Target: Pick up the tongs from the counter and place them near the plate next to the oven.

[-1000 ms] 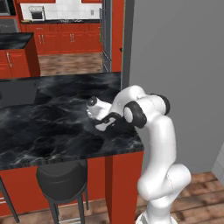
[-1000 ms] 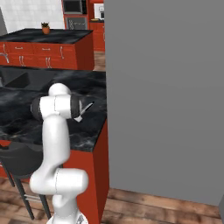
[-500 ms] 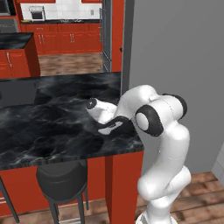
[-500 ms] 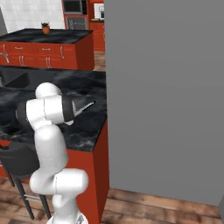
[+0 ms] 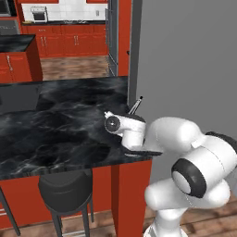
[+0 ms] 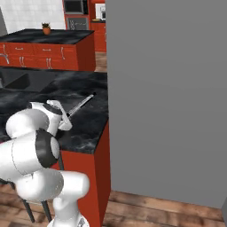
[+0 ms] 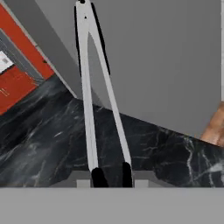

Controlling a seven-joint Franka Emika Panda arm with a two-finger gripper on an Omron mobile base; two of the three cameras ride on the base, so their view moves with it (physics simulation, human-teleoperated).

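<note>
arm swung right, pincer [image 7: 111,175] gripping slim tongs [image 7: 94,100]

I read the counter [image 5: 60,134] as polished black stone, glossy, with white veining; its panels [image 5: 132,194] below look like smooth red lacquer; the tongs [image 7: 94,96] between my pale matt fingertips [image 7: 98,177] are thin grey metal, smooth and faintly shiny; the tall wall [image 6: 168,88] on the right is flat matt grey; the floor [image 6: 146,213] looks like wood planks; the stool [image 5: 65,192] seat is matt black.

Tongs [image 7: 89,87] in the pincer [image 7: 111,175], above the counter [image 7: 48,127].
</note>
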